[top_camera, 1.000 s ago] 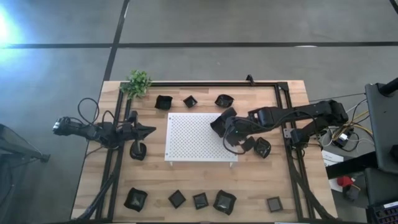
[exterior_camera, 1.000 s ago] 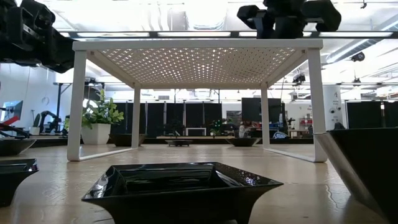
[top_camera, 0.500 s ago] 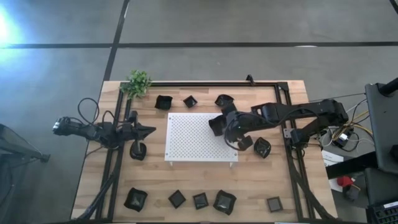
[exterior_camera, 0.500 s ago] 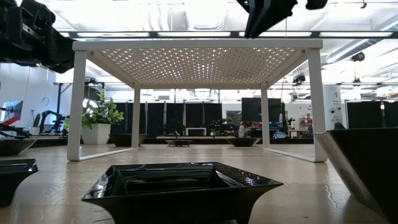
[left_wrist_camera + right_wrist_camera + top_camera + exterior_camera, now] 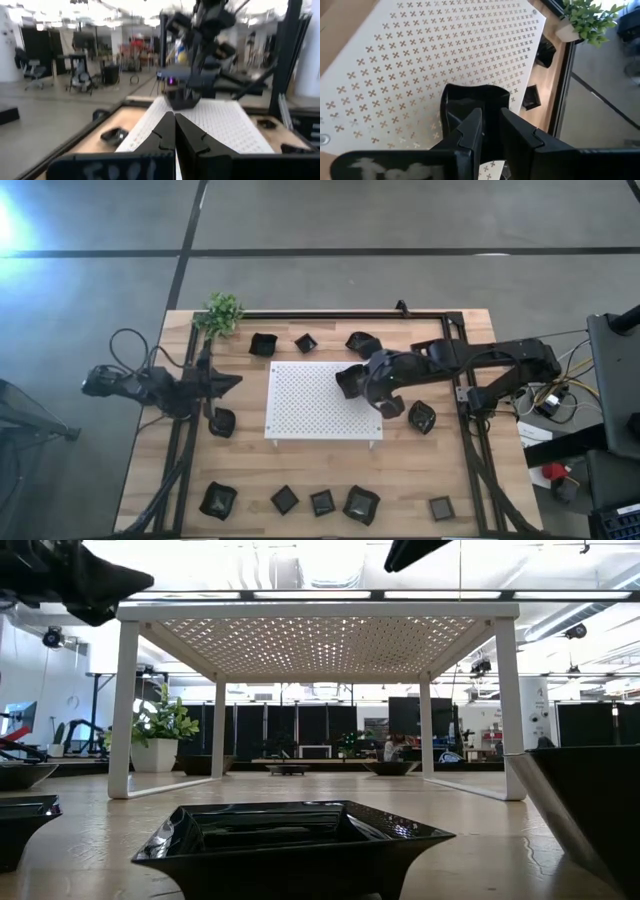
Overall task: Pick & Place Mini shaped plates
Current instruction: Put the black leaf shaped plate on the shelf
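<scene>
One glossy black plate (image 5: 470,102) sat pinched by its rim between the right gripper's (image 5: 490,131) fingers; others lay apart.

Eleven black mini plates (image 5: 361,504), one white board (image 5: 310,400), one plant (image 5: 222,312).

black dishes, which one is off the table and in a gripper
The dish over the white board's right edge; the right gripper grips its rim. The others lie on wood.

In the low view, the large glossy black dish (image 5: 590,815) at the near right is cut off by the edge, and both arms are cropped at the top.
</scene>
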